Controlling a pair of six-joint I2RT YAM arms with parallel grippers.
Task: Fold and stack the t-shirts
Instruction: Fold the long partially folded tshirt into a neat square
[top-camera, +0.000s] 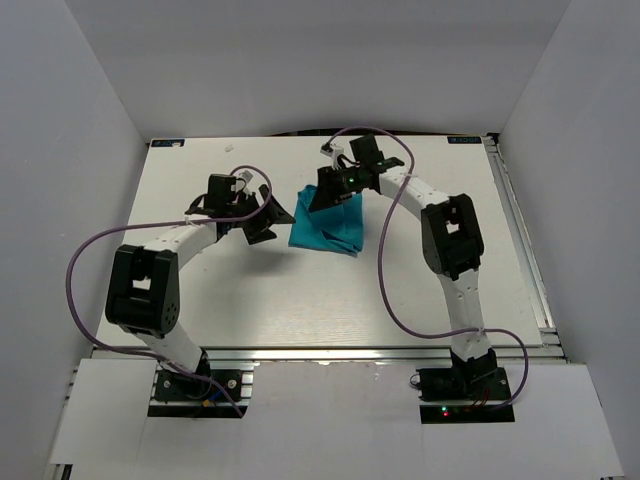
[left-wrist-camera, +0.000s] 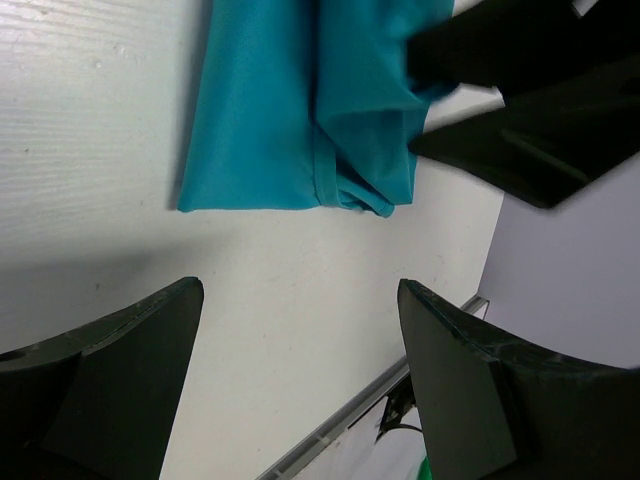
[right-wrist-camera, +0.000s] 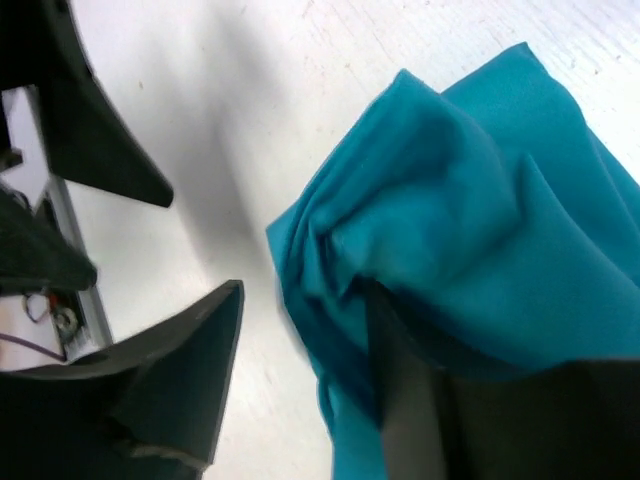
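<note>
The teal t-shirt (top-camera: 326, 232) lies folded into a small bundle at the middle of the white table (top-camera: 300, 300). My right gripper (top-camera: 322, 196) hangs over its far left corner. In the right wrist view its jaws (right-wrist-camera: 304, 288) stand apart, and a bunched fold of the t-shirt (right-wrist-camera: 470, 220) drapes over the right finger while the left finger is over bare table. My left gripper (top-camera: 272, 220) is just left of the shirt, open and holding nothing. From the left wrist, the shirt (left-wrist-camera: 270, 110) lies ahead of the open gripper (left-wrist-camera: 300, 285), which is over bare table.
White walls enclose the table on three sides. A metal rail (top-camera: 520, 240) runs along the right edge and another (top-camera: 350, 352) along the near edge. Purple cables (top-camera: 385, 270) loop from both arms above the table.
</note>
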